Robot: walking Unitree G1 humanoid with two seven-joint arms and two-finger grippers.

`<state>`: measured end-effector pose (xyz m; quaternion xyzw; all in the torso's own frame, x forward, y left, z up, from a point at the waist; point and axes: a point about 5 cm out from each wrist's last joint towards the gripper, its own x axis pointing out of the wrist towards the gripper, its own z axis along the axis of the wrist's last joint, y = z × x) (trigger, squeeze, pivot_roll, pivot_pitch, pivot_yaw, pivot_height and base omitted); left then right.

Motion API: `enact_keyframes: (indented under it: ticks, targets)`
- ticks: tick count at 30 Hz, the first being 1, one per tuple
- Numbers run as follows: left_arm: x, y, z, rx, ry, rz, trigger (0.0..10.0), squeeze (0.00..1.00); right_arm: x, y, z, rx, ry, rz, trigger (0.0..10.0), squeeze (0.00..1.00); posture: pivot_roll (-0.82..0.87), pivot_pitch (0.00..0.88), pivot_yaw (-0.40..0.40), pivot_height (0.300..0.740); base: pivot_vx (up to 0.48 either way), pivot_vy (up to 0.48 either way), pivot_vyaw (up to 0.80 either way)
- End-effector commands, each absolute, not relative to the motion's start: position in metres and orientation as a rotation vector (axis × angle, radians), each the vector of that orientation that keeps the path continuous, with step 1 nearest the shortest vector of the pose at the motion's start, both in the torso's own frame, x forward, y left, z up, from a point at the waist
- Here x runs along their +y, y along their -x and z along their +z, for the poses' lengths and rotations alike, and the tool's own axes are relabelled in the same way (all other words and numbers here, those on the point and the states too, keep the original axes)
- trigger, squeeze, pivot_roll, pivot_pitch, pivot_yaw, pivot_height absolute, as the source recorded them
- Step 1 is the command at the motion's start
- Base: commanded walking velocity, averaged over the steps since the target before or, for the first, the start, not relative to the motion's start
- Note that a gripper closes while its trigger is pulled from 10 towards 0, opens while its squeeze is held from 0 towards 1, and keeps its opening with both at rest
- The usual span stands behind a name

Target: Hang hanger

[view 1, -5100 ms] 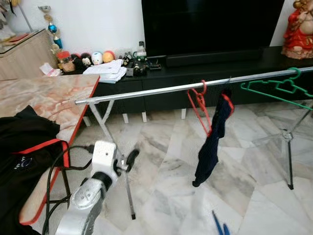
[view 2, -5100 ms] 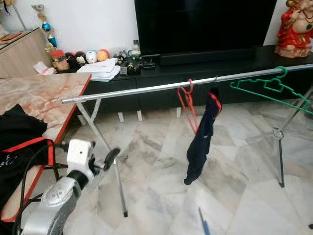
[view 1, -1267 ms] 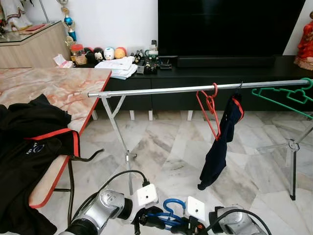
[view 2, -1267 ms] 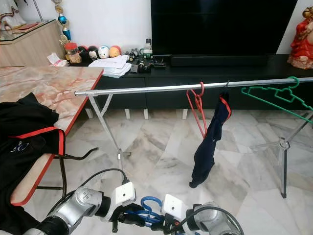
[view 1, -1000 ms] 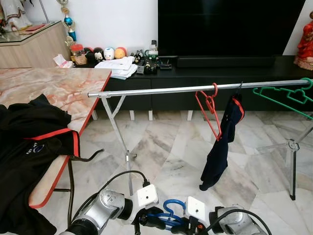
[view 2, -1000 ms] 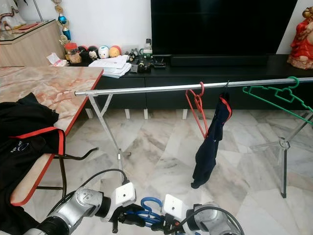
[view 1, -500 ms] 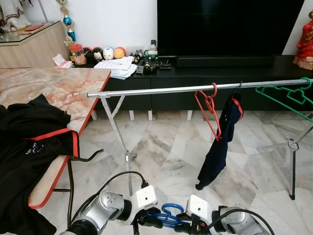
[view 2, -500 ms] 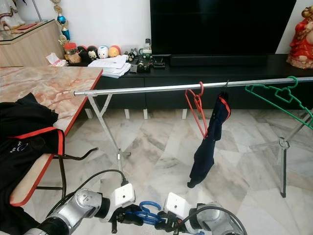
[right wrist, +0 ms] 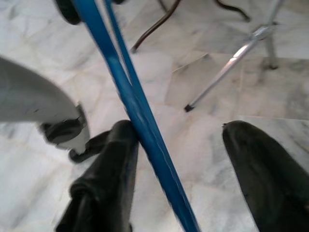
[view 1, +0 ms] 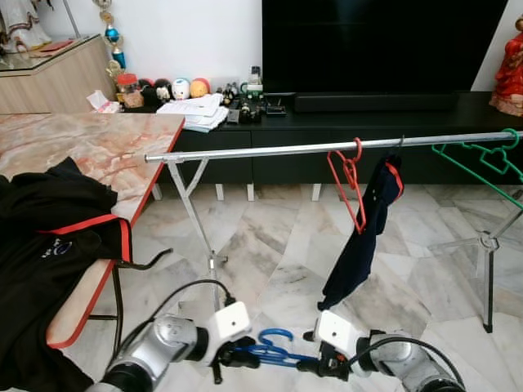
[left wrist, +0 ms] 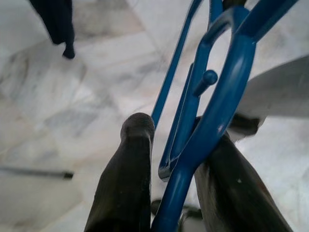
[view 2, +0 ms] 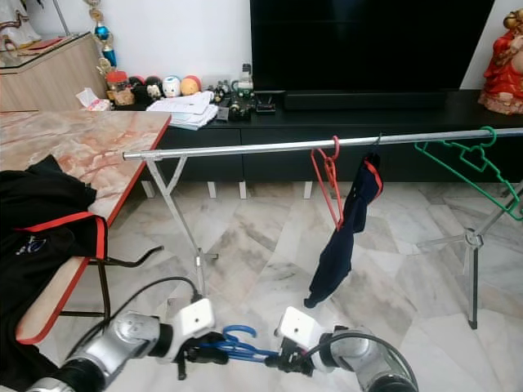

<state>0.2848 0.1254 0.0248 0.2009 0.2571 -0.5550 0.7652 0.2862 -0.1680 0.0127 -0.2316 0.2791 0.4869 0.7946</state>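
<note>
The left claw [view 1: 219, 364] pinches the blue hanger [view 1: 274, 349], the right claw [right wrist: 186, 159] gapes beside it, so it might slip and fall.

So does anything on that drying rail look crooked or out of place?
Yes. The green hanger at the rail's right end hangs steeply tilted rather than level, and the dark garment droops bunched from its hanger instead of spread. The red hanger hangs empty, turned edge-on.

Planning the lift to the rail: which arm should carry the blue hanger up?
Left. The left gripper is clamped on the blue hanger, while the right gripper has its jaws apart, the hanger resting against one finger.
</note>
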Motion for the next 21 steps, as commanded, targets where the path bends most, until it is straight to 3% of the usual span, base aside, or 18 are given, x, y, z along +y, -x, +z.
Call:
enact_keyframes:
  ticks: [1,2,3,12,16,17,18,19,21]
  targets:
    - [0.143,-0.273,0.01,0.698,-0.533,-1.233,0.0,0.0,-0.177,-0.304,0.031,0.516,0.454,0.923,10.0,0.45,-0.06,0.0,0.048,0.74,0.0,0.0,0.0]
    - [0.144,-0.272,0.009,0.706,-0.547,-1.236,0.0,0.0,-0.177,-0.305,0.032,0.508,0.439,0.914,10.0,0.45,-0.06,0.0,0.048,0.74,0.0,0.0,0.0]
    - [0.146,-0.271,0.008,0.716,-0.563,-1.241,0.0,0.0,-0.177,-0.304,0.032,0.504,0.426,0.915,10.0,0.0,-0.06,0.0,0.049,0.74,0.0,0.0,0.0]
    - [0.159,-0.268,0.002,0.747,-0.633,-1.172,0.0,0.0,-0.187,-0.296,0.018,0.553,0.489,0.818,10.0,0.0,-0.06,0.001,0.056,0.74,0.0,0.0,0.0]
    - [0.163,-0.271,0.0,0.709,-0.582,-1.033,0.2,0.0,-0.192,-0.291,0.009,0.571,0.44,0.698,10.0,0.0,-0.05,0.005,0.058,0.74,0.0,0.0,0.0]
    - [0.166,-0.273,0.0,0.699,-0.576,-0.982,0.9,0.0,-0.193,-0.288,0.006,0.576,0.424,0.664,10.0,0.0,-0.05,0.007,0.06,0.74,0.0,0.0,0.0]
    - [0.17,-0.276,0.0,0.683,-0.524,-0.88,10.0,0.0,-0.196,-0.285,0.0,0.597,0.391,0.6,10.0,0.0,-0.05,0.008,0.06,0.74,0.0,0.0,0.0]
    - [0.177,-0.281,0.002,0.63,-0.442,-0.705,10.0,0.0,-0.202,-0.278,-0.009,0.639,0.334,0.466,10.0,0.0,-0.06,0.011,0.064,0.74,0.0,0.0,0.0]
    - [0.182,-0.285,0.005,0.589,-0.358,-0.564,10.0,0.0,-0.211,-0.271,-0.018,0.683,0.283,0.325,10.0,0.0,-0.05,0.015,0.067,0.74,0.0,0.0,0.0]
